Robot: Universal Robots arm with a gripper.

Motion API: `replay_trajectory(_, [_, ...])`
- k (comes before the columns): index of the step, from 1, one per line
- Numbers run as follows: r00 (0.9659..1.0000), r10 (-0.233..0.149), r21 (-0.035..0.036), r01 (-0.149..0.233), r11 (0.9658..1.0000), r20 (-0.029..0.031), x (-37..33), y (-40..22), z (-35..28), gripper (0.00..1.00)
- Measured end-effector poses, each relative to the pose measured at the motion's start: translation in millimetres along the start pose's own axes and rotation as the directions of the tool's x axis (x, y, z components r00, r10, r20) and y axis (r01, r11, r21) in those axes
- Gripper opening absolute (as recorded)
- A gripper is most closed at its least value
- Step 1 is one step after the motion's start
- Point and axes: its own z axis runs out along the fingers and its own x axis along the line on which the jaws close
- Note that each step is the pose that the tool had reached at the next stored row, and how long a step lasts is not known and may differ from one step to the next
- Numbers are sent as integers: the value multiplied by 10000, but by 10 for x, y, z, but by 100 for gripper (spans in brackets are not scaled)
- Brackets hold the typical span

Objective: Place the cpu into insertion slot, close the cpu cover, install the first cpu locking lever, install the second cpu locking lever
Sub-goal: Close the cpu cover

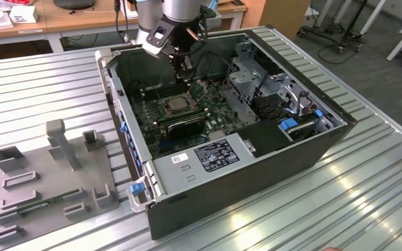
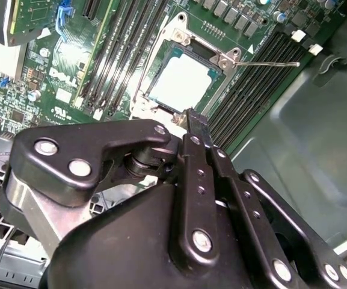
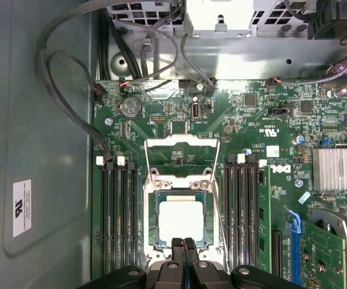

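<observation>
The cpu [image 3: 177,220] [image 2: 182,81] [image 1: 178,104] lies flat in the insertion slot [image 3: 151,201] on the green motherboard, its pale metal top showing. The cpu cover [image 3: 182,142] appears swung back from the slot, with the board visible through its window. A thin locking lever wire [image 2: 269,62] [image 3: 222,198] sticks out free beside the slot. My gripper [image 3: 183,242] [image 2: 195,117] [image 1: 181,70] hangs inside the case just above the slot's edge. Its black fingers are shut together with nothing between them.
Black memory slots [image 3: 119,217] flank the slot on both sides. A finned heatsink [image 3: 338,168] and black cables [image 3: 59,90] lie nearby. A metal drive cage [image 1: 246,78] rises at the exterior view's right. A grey fixture [image 1: 54,178] sits on the table outside the case.
</observation>
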Motion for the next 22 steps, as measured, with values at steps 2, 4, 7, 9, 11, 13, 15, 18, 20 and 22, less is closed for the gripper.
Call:
replay_trajectory(2, [10000, 0, 0, 0, 10000, -1, 1, 24, 1, 11])
replay_trajectory(4, [10000, 0, -1, 0, 10000, -2, 1, 55, 3, 11])
replay_trajectory(7, [10000, -1, -1, 1, 10000, -2, 3, 126, 6, 11])
replay_trajectory(9, [10000, 0, -1, 0, 10000, -2, 4, 180, 8, 11])
replay_trajectory(11, [10000, 0, -1, 0, 10000, -1, 5, 238, 10, 11])
replay_trajectory(13, [10000, -1, -1, 1, 10000, -1, 6, 288, 12, 11])
replay_trajectory(15, [10000, 0, -1, 0, 10000, -3, 7, 333, 14, 11])
replay_trajectory(18, [10000, 0, -2, 0, 10000, -2, 8, 406, 17, 11])
replay_trajectory(20, [10000, -1, -1, 1, 10000, -2, 9, 468, 19, 11])
replay_trajectory(22, [10000, 1, -2, -1, 10000, -3, 11, 533, 22, 11])
